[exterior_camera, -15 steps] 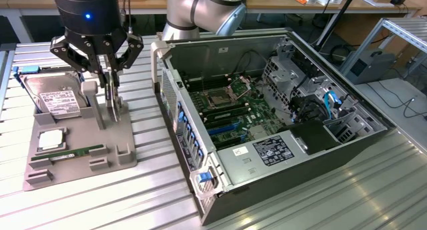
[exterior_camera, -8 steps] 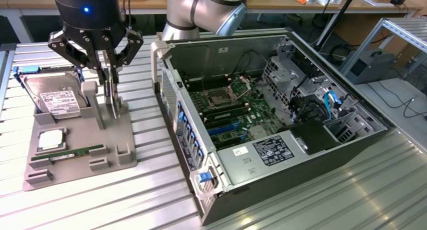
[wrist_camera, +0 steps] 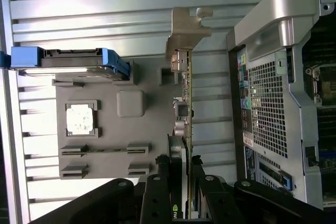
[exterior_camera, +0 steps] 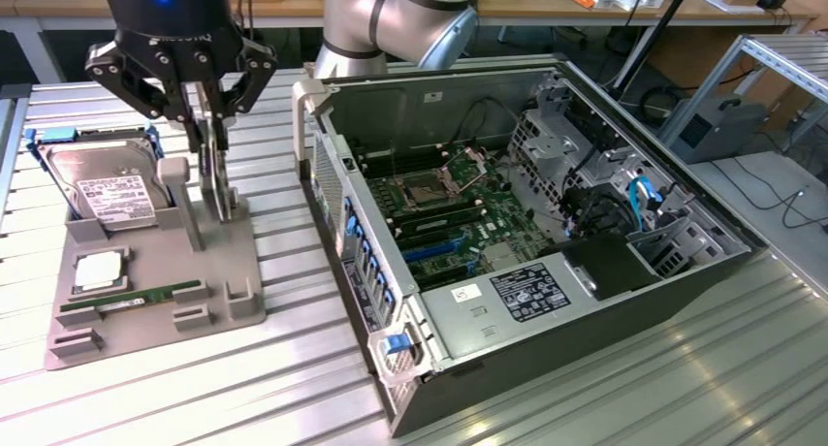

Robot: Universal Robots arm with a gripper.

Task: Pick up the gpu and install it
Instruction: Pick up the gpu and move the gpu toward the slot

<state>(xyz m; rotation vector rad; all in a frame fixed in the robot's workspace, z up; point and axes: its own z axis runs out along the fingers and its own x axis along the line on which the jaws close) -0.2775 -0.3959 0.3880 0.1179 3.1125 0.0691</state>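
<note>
Straddling the gpu (wrist_camera: 185,93) from straight above, the gripper (wrist_camera: 181,177) pinches it near the end away from its metal bracket (wrist_camera: 186,27); the card hangs on edge above the grey holder (wrist_camera: 110,129)

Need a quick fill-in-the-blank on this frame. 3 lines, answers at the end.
1. The tool straddles the ____, which hangs on edge above the gray holder.
2. The hard drive sits in a ____ caddy.
3. The open computer case lies on the exterior view's ____ of the holder.
Missing words: gpu; blue; right.
</note>
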